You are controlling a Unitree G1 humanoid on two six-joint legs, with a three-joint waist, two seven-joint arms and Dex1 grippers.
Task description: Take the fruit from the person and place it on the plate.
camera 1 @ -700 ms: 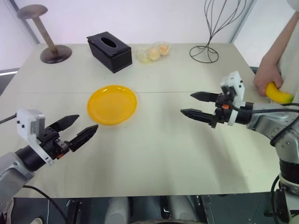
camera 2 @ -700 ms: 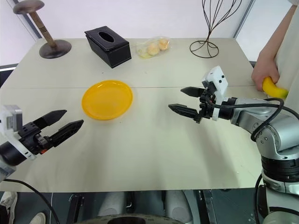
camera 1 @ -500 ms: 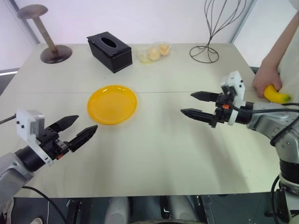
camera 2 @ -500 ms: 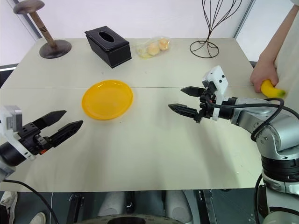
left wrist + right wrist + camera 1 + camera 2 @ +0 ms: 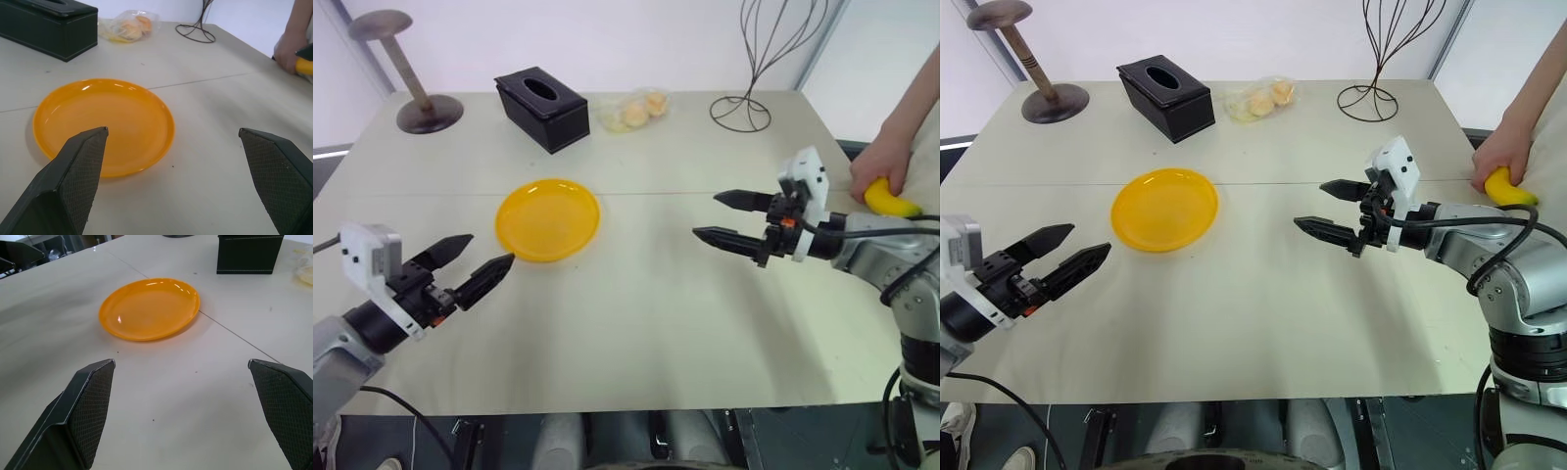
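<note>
The fruit, a curved yellow banana (image 5: 891, 201), is held in the person's hand (image 5: 879, 162) at the table's right edge. The yellow-orange plate (image 5: 548, 218) lies bare on the table left of centre. My right gripper (image 5: 705, 215) hovers open over the table between the plate and the banana, its fingers pointing towards the plate with nothing between them. At the front left my left gripper (image 5: 489, 250) is open and holds nothing, close to the plate's near rim. In the left wrist view the plate (image 5: 102, 122) lies just ahead of the left gripper (image 5: 172, 130).
Along the table's far side stand a wooden stand (image 5: 429, 111), a black tissue box (image 5: 541, 108), a clear bag of small orange fruits (image 5: 636, 110) and a wire stand (image 5: 741, 113).
The person's body has drawn back to the right while the hand with the banana stays at the table's right edge. My left gripper has drifted slightly left. The right gripper has kept still.
</note>
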